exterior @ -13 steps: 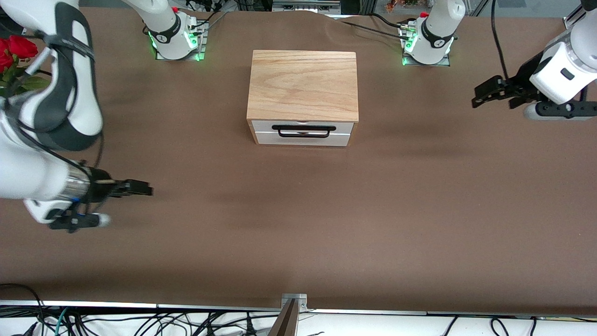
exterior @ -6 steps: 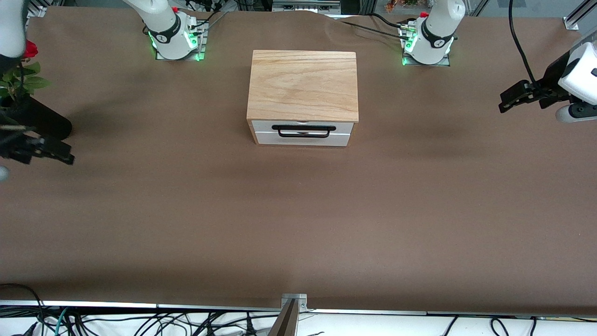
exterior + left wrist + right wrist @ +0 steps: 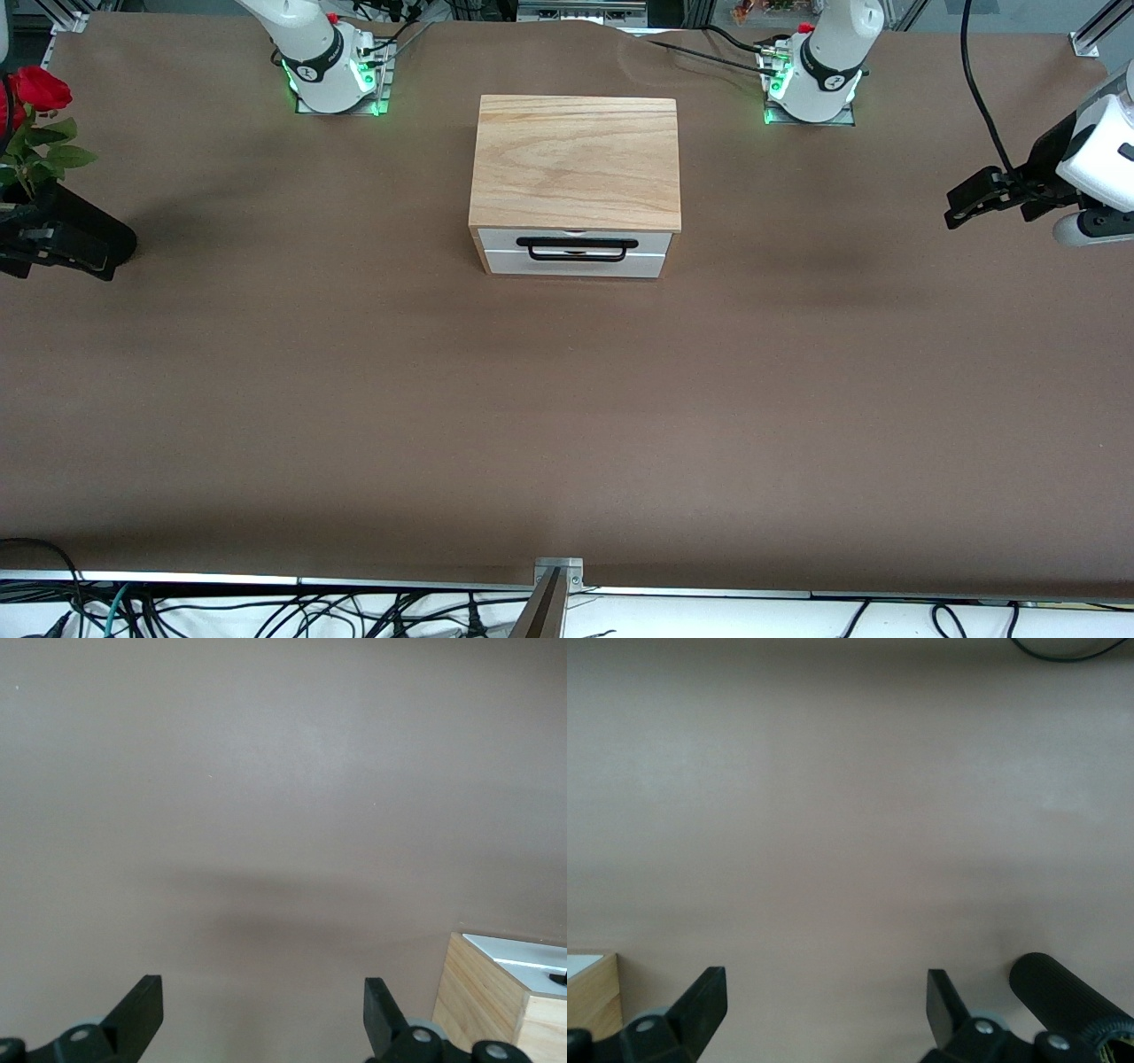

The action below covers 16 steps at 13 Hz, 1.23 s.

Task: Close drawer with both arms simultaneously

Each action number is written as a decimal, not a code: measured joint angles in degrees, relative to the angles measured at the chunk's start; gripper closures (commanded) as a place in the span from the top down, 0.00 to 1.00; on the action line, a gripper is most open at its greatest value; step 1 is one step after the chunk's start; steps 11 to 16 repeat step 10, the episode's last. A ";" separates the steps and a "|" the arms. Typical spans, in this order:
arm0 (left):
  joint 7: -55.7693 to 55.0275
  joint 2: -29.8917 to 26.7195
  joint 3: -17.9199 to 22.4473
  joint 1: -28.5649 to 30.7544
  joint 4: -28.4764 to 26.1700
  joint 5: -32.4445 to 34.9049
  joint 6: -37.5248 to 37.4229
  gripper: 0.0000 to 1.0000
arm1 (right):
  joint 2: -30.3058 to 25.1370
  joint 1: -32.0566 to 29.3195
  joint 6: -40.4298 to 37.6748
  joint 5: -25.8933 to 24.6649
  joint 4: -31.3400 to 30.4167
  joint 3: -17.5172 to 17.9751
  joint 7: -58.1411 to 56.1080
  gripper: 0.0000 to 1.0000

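The oak-coloured box stands mid-table between the arm bases. Its drawer, with a white front and a black bar handle, sits pushed in, level with the box front. My left gripper is open and empty over the table at the left arm's end, well away from the box. Its wrist view shows the open gripper over bare cloth and a corner of the box. My right gripper is open and empty at the right arm's end. It also shows in its wrist view, with a box corner.
A black vase with red roses stands at the right arm's end, right beside my right gripper; it shows as a ribbed black cylinder in the right wrist view. A plain white strip lies below the drawer. Brown cloth covers the table.
My right arm has risen and moved further out to its own end, beside the vase. My left gripper has drawn back toward its end. The drawer has not moved.
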 measured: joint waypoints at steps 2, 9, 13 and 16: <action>0.00 0.00 0.00 0.00 0.00 0.00 0.02 1.00 | -2.44 -0.38 -0.12 -0.08 -3.23 0.27 0.05 1.00; 0.00 0.05 -0.01 -0.01 0.00 0.00 0.02 1.00 | -2.73 -0.55 -0.14 -0.08 -6.10 0.92 0.08 1.00; 0.00 0.07 -0.01 -0.01 0.00 0.00 0.02 1.00 | -2.50 -0.55 -0.09 -0.08 -6.11 0.91 0.08 1.00; 0.00 0.07 -0.01 -0.01 0.00 0.00 0.02 1.00 | -2.50 -0.55 -0.09 -0.08 -6.11 0.91 0.08 1.00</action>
